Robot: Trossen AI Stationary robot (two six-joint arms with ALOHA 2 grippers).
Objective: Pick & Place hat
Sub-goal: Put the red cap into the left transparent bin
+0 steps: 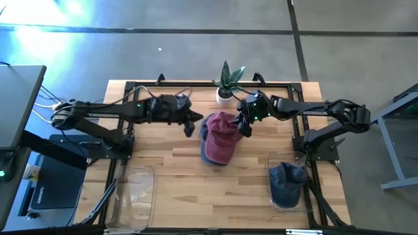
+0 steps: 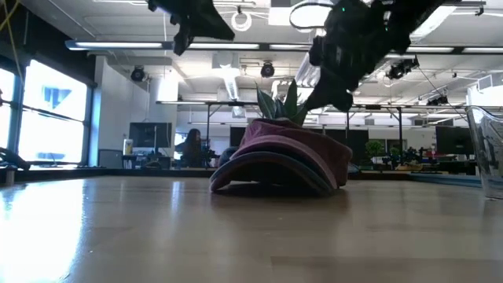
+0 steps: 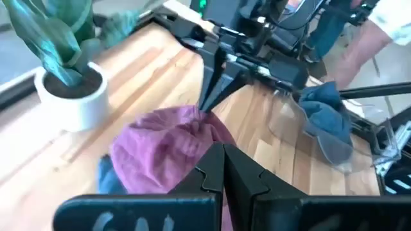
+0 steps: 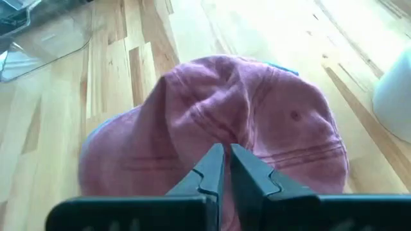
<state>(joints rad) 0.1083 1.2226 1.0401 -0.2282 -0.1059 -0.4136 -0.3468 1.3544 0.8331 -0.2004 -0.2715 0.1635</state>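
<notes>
The right gripper [image 1: 243, 128] is just above the crown of the red hat [image 1: 221, 137] at mid-table. The left gripper [image 1: 191, 124] hovers just beside it, its 2 fingers together, holding nothing.

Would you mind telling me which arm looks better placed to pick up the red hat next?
The right arm, probably. Its claw sits at the red hat's crown, fingers nearly shut with no fabric between them in the right wrist view. The left claw hangs closed beside the hat, apart from it.
</notes>
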